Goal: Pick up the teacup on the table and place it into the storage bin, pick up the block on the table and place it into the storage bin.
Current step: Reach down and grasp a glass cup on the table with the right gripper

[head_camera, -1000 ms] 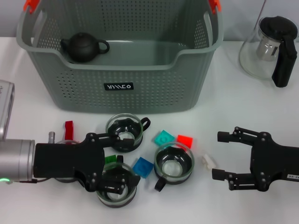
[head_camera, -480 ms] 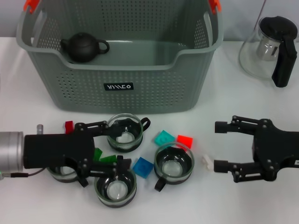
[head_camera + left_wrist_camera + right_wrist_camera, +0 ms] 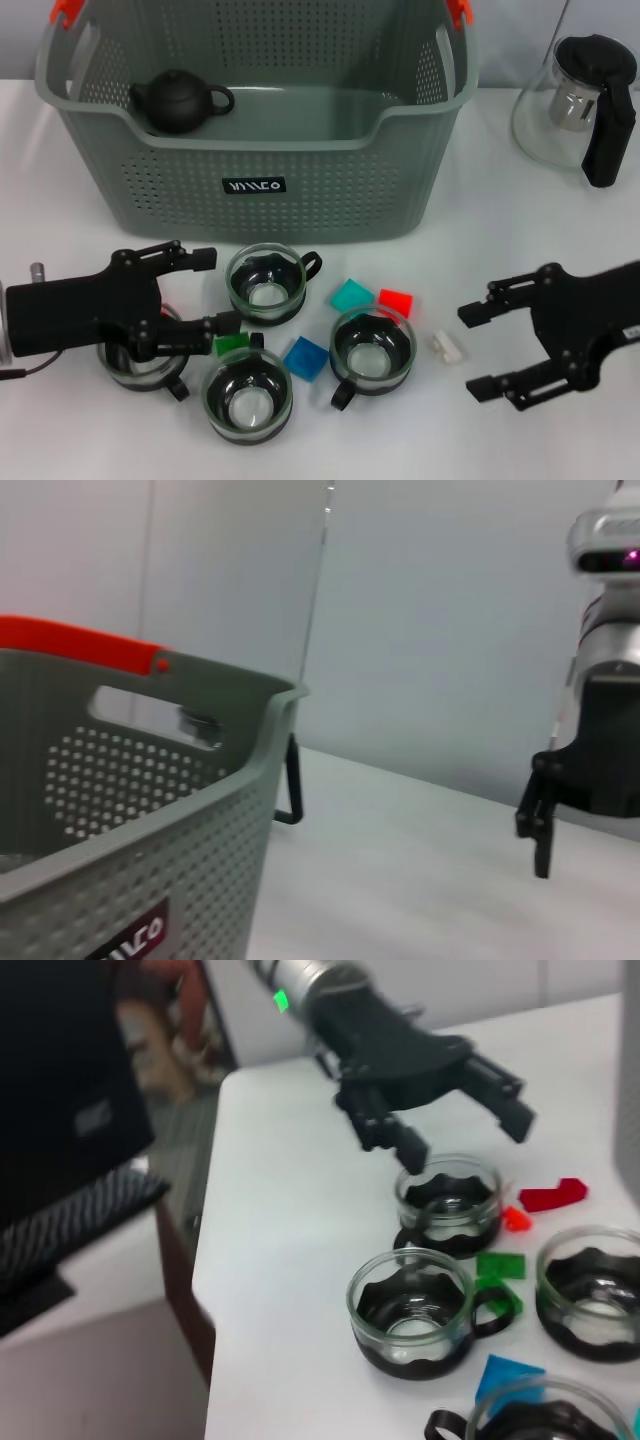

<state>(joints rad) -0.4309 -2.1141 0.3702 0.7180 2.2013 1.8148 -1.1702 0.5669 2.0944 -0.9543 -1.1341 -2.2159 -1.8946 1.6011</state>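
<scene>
The left gripper (image 3: 205,290) is held open over the leftmost teacup (image 3: 135,362) – drawing back to the left – while the right gripper (image 3: 480,350) is turning, open, beside the blocks (image 3: 350,296), bin (image 3: 255,135) waiting behind.

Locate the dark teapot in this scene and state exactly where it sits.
In the head view, the dark teapot sits inside the storage bin, in its far left corner by the orange handle clip, well behind the glass teacups on the table.

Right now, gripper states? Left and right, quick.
Left gripper: open, holding nothing, over the far-left teacup.
Right gripper: open, holding nothing, beside the small white block.
</scene>
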